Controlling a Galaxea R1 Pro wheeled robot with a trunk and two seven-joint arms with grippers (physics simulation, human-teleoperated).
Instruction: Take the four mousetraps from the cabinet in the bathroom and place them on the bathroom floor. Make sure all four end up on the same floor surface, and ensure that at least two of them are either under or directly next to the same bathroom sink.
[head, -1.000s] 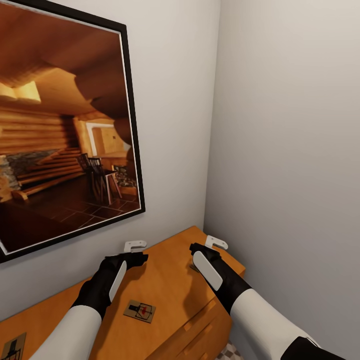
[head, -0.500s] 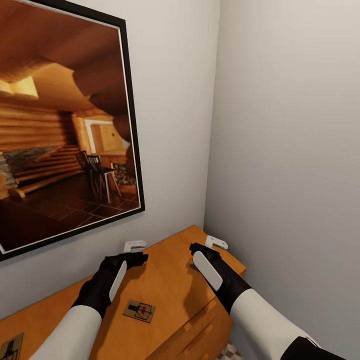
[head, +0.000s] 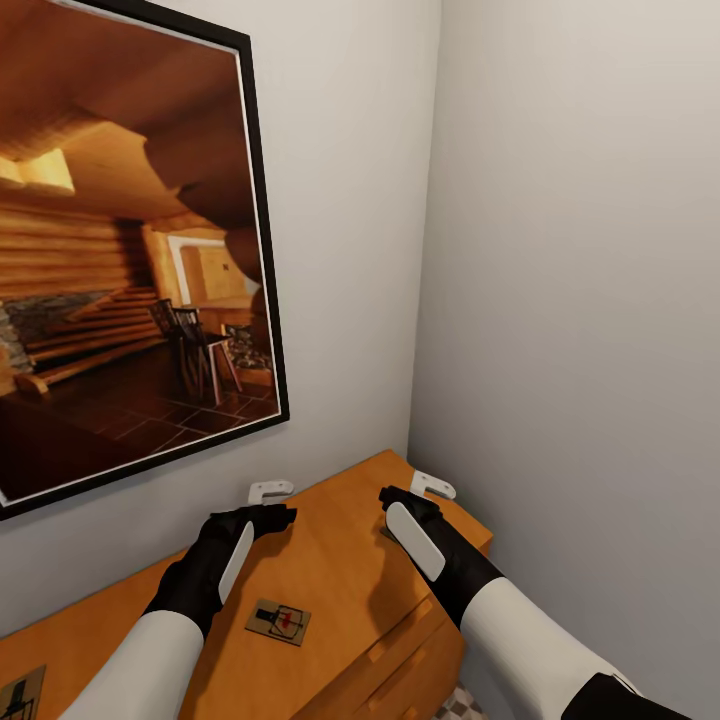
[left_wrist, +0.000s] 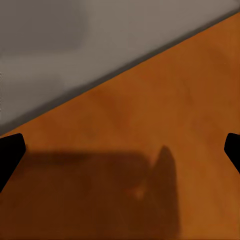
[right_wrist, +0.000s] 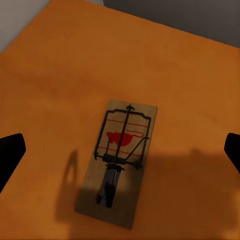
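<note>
Now we're at the pick-up stage, both arms hanging over the flat top of the cabinet (head: 340, 560) in the corner of the room. Our left claw (head: 268, 503) hovers near the surface's back edge, by the wall under the big framed picture (head: 130, 250), and its wrist camera looks at bare orange wood with the fingers spread wide at the frame's sides. Our right claw (head: 425, 492) hovers near the surface's far right corner, fingers likewise apart and gripping nothing.

And look at the right wrist view: a mousetrap (right_wrist: 118, 162) lies flat on the wood, right between the spread fingers, red bait plate and dark spring facing up. In the head view the arm hides that one, but we see a second mousetrap (head: 279, 622) toward the surface's front edge, between the two arms, and a third mousetrap (head: 22, 692) at the near left of the surface, cut by the frame. The fourth we cannot place.

So no trap is lifted yet, by our reading. The next move, we judge, calls for lowering the right claw straight down, fingers straddling the board's narrow sides, low enough to catch thin wood, then closing. A sliver of the bathroom floor (head: 455, 705) shows below the cabinet front.
</note>
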